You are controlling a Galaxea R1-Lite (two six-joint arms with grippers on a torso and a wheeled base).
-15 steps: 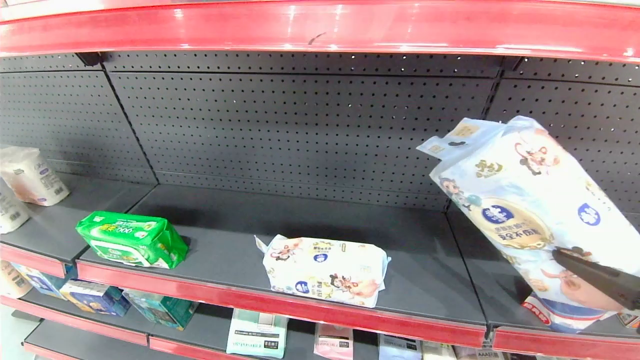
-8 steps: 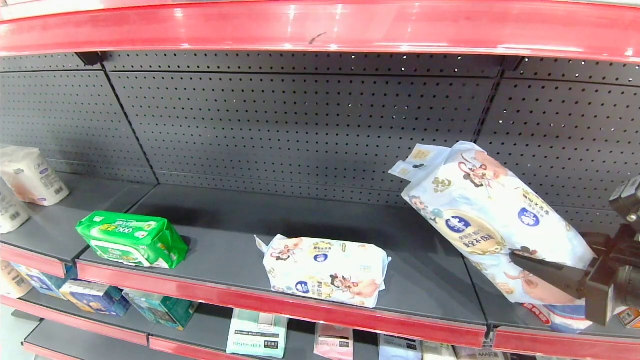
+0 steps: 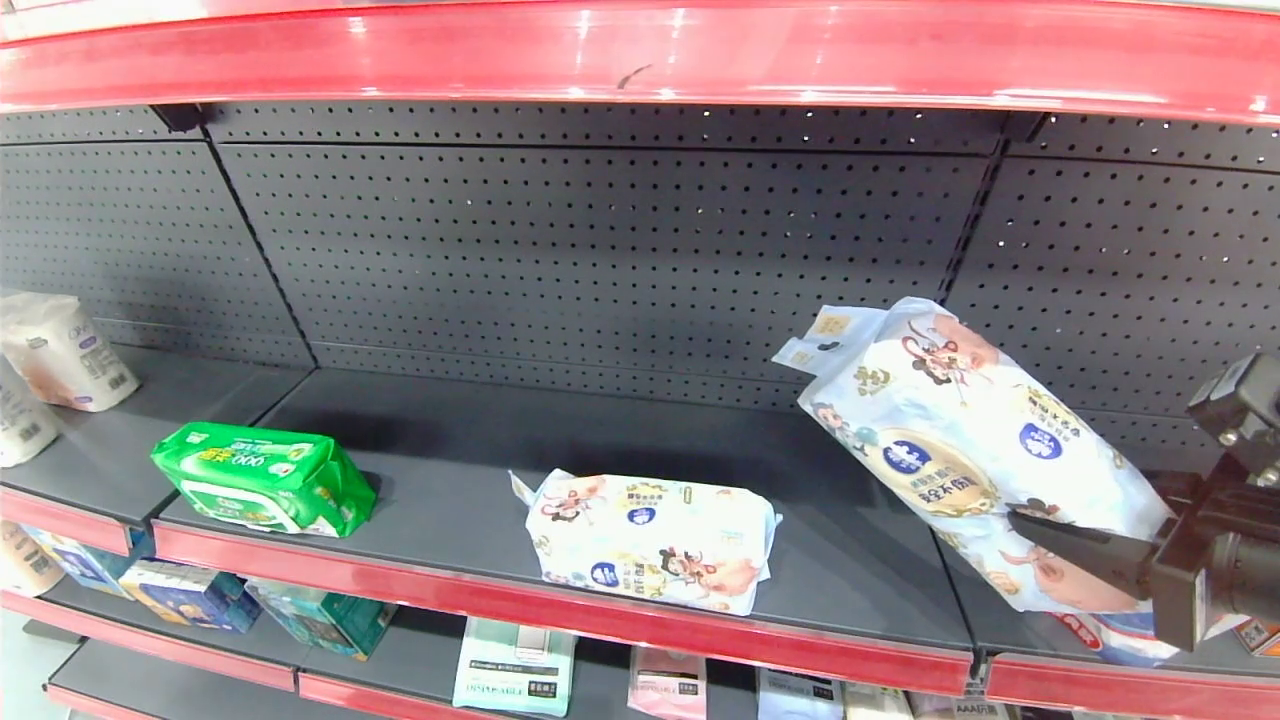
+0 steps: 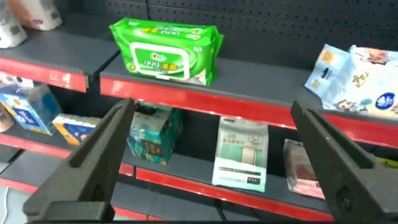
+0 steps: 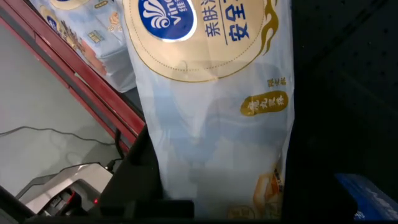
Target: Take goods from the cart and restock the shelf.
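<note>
— Where was the white pack [image 3: 960, 440] when you looked?

— In the right gripper [image 3: 1050, 540], at the right end of the shelf [image 3: 450, 440]. It was tilted, tab end up and toward the left, lower end down by the red front edge. It hung across the seam between the middle bay and the right one. I couldn't tell whether its lower end touched the board.

— Did the gripper have it firmly?

— It was clamped on the lower half. One dark finger [image 3: 1075, 548] lay across the front of it. From the wrist camera you saw the wrapper [image 5: 211, 124] squeezed between dark fingers on both sides.

— And the left gripper [image 4: 211, 112]?

— It was spread wide with nothing between the fingers. It sat low, in front of the shelf, facing the red edge and the tiers below.

— What else lay on that shelf?

— A flat pack [image 3: 650, 540] with the same cartoon print lay on its side near the front of the middle bay. It was left of the white pack and apart from it. A green pack [image 3: 265, 478] lay at the left end of that bay, also near the front. Two pale bags [image 3: 65, 350] stood in the bay beyond it. Boxes [image 3: 190, 595] sat on the tier underneath.
</note>
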